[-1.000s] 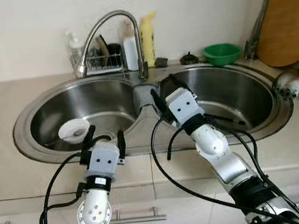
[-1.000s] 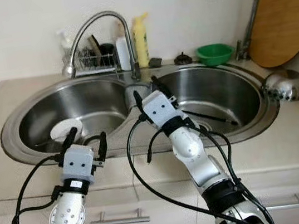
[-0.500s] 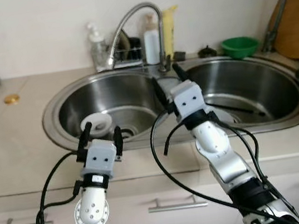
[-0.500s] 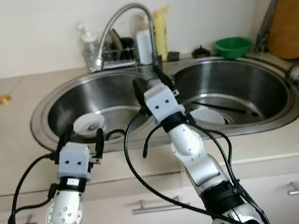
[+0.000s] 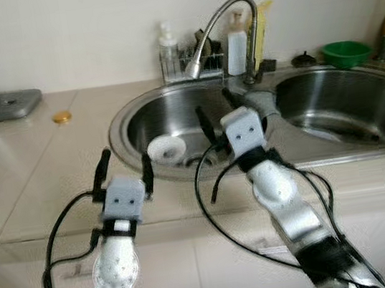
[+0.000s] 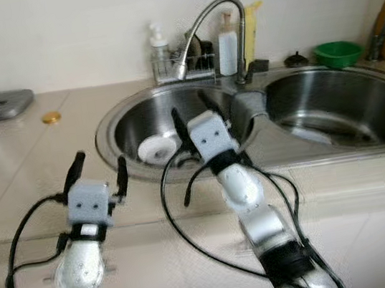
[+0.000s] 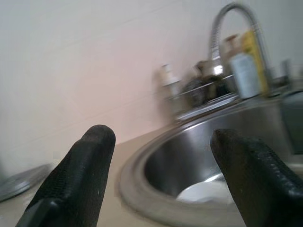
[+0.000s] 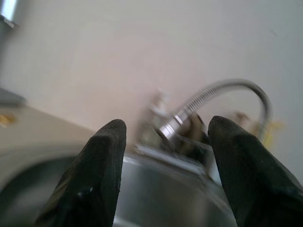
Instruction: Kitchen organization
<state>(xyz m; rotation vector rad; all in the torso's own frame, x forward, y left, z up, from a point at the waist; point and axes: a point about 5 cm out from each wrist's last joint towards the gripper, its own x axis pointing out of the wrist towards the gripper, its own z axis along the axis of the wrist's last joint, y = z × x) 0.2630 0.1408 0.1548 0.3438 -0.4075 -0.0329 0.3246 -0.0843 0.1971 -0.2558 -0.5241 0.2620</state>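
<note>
A beige countertop (image 5: 52,172) (sink (image 5: 125,121) set in) bears a gold lid (image 5: 62,117).

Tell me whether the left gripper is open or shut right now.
Open. The left gripper has its two black fingers spread wide apart with nothing between them, held over the counter edge in front of the sink.

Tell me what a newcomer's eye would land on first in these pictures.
The steel double sink set in the beige counter draws the eye, with a white round dish lying in its left basin under the curved faucet. In front of it two silver arms reach forward: the left gripper over the counter edge and the right gripper over the left basin, both with jaws open and holding nothing.
</note>
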